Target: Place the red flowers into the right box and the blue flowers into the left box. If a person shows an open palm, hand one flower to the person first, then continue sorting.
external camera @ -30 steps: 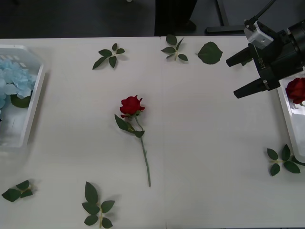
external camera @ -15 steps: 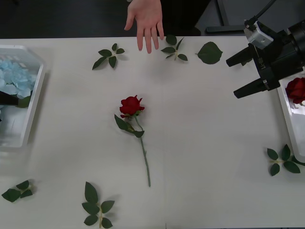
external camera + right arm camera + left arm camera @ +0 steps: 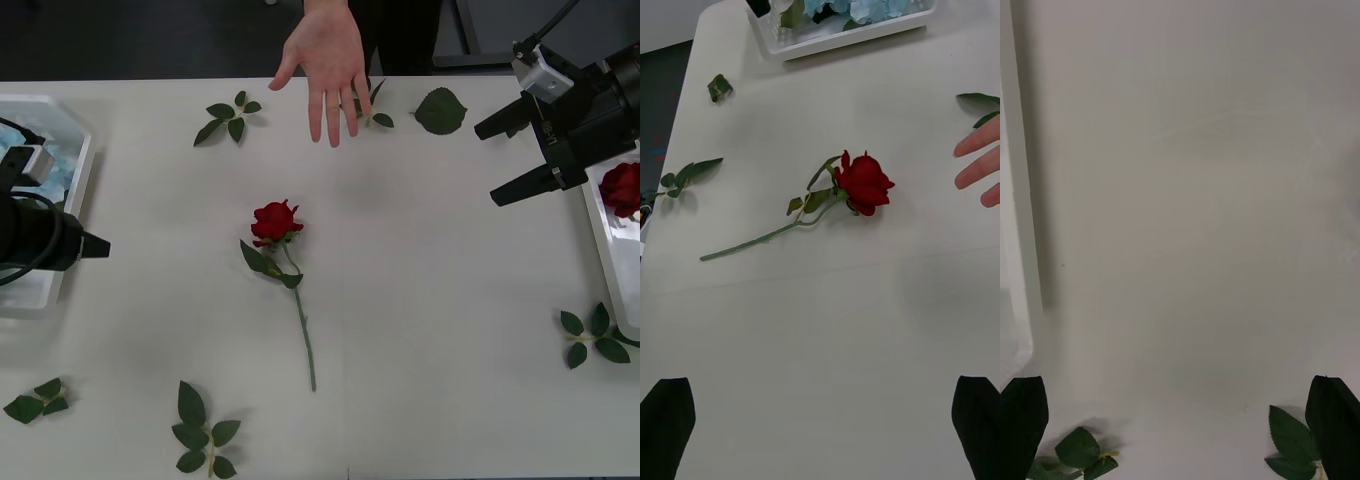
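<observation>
A person's open hand (image 3: 328,68) reaches over the counter (image 3: 440,300), beyond the red rose (image 3: 277,222) lying mid-counter. Both the right end effector (image 3: 503,160) and left end effector (image 3: 85,246) hover released. Handover comes first: one must grasp that rose.

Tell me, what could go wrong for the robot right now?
1. A person's hand reaches over the far edge of the table with fingers spread, so a gripper swinging that way could bump it.
2. The red rose lies flat; its thin stem might slip when pinched.
3. The robot might drop the rose in the right box instead of giving it to the person first.
</observation>
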### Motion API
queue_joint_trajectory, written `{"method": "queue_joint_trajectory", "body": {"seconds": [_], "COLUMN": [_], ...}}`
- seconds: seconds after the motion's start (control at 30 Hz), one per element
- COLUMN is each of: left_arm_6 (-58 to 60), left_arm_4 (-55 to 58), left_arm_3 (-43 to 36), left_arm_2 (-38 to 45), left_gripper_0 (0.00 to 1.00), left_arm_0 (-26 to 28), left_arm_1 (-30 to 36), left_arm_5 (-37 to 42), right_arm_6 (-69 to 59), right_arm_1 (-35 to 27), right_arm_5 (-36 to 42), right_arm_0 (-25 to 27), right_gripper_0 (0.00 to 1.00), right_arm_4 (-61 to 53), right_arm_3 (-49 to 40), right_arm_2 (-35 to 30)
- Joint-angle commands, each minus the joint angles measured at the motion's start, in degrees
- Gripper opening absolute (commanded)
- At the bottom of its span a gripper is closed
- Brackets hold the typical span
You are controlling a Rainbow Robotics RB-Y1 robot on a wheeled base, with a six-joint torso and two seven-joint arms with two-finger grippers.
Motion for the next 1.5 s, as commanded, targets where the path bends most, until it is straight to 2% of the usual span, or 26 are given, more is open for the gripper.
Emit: {"method": "queue_joint_trajectory", "body": {"seconds": [0.03,0.4,0.47,0.57,0.77,1.03,1.2,1.5], "left_arm_6": [-1.50,-0.27,3.33,9.22,18.54,25.22,26.45,26.63], "left_arm_4": [-0.28,0.42,2.80,2.71,-5.38,-16.36,-22.16,-23.66], "left_arm_3": [-1.40,-1.40,-1.40,-2.19,-4.47,-4.30,-1.66,8.27], "left_arm_2": [0.08,0.08,-0.62,-4.75,-13.89,-26.81,-34.11,-42.98], "left_gripper_0": [1.00,1.00,1.00,1.00,1.00,1.00,1.00,1.00], "left_arm_0": [-1.79,-1.79,-1.96,-3.54,-7.41,-13.65,-17.61,-25.25], "left_arm_1": [-0.51,-0.51,-1.04,-2.01,-5.52,-11.68,-16.51,-24.33], "left_arm_5": [0.26,-0.71,-1.94,-3.43,-3.52,-3.43,-2.55,-2.55], "right_arm_6": [-0.93,-0.93,-0.93,-0.93,-0.93,-0.93,-0.93,-0.93], "right_arm_1": [-1.46,-1.46,-1.46,-1.46,-1.46,-1.46,-1.46,-1.46], "right_arm_5": [-0.46,-0.46,-0.46,-0.46,-0.46,-0.46,-0.46,-0.46], "right_arm_0": [0.06,0.06,0.06,0.06,0.06,0.06,0.06,0.06], "right_gripper_0": [1.00,1.00,1.00,1.00,1.00,1.00,1.00,1.00], "right_arm_4": [-0.76,-0.76,-0.76,-0.76,-0.76,-0.76,-0.76,-0.76], "right_arm_3": [-0.27,-0.27,-0.27,-0.27,-0.27,-0.27,-0.27,-0.27], "right_arm_2": [-1.41,-1.41,-1.41,-1.41,-1.41,-1.41,-1.41,-1.41]}}
